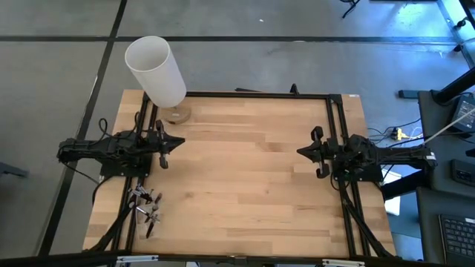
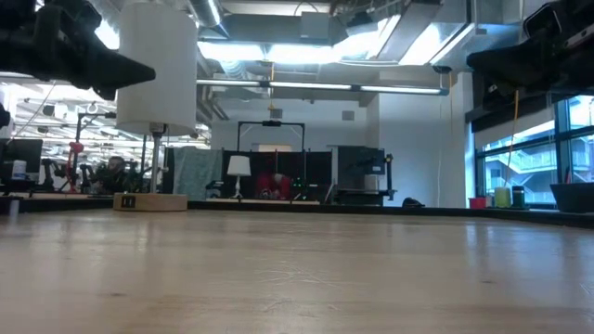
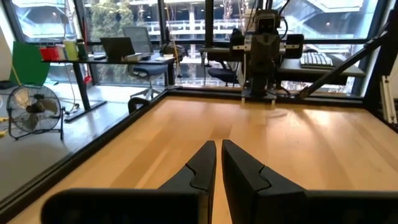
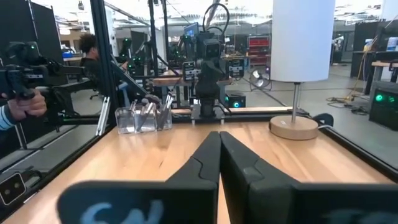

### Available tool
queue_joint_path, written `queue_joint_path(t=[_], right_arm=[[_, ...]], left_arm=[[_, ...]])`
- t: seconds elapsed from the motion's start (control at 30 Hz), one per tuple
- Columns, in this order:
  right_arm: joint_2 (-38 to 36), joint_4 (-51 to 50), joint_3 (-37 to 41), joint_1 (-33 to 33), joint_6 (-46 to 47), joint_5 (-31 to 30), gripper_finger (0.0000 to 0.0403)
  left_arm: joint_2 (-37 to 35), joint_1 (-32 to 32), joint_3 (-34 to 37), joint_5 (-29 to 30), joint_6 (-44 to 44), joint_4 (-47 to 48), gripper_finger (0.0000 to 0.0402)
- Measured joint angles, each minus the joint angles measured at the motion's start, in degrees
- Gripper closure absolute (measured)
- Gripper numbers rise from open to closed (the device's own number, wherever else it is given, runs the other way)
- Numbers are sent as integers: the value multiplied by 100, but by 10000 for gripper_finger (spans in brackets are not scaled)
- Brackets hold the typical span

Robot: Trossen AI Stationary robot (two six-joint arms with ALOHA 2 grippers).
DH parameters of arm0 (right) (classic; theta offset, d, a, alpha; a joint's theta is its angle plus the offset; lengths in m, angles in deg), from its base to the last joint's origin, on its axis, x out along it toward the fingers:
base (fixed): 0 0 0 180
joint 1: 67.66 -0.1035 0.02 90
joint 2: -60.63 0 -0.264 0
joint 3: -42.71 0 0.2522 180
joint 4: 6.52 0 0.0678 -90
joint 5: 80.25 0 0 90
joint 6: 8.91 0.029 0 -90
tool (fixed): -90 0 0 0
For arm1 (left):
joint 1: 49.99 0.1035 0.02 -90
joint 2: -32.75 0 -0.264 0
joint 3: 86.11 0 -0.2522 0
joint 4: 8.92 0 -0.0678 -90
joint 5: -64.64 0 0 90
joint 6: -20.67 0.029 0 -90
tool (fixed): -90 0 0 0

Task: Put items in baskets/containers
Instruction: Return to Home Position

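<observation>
Tabletop (image 1: 245,178) pale wood, brushes (image 4: 150,109) in clear container (image 4: 127,122), lamp (image 1: 156,67), workshop beyond

Both arms rest folded, left hand (image 1: 178,142) and right hand (image 1: 300,152) closed.

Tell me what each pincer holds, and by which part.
Nothing is held. The left pincer and the right pincer are both shut and empty; the brushes sit in the clear container.
</observation>
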Motion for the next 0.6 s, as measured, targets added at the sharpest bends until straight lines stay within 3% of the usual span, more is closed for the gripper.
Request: queue_joint_path(t=[0.27,0.43,0.6], right_arm=[[0,-23,0,0,-152,94,394],[-2,47,0,0,-183,317,394],[2,-152,0,0,-209,-38,394]], left_arm=[[77,0,491,-42,33,-802,380],[30,0,498,-75,31,-738,380],[66,0,498,-47,33,-737,380]])
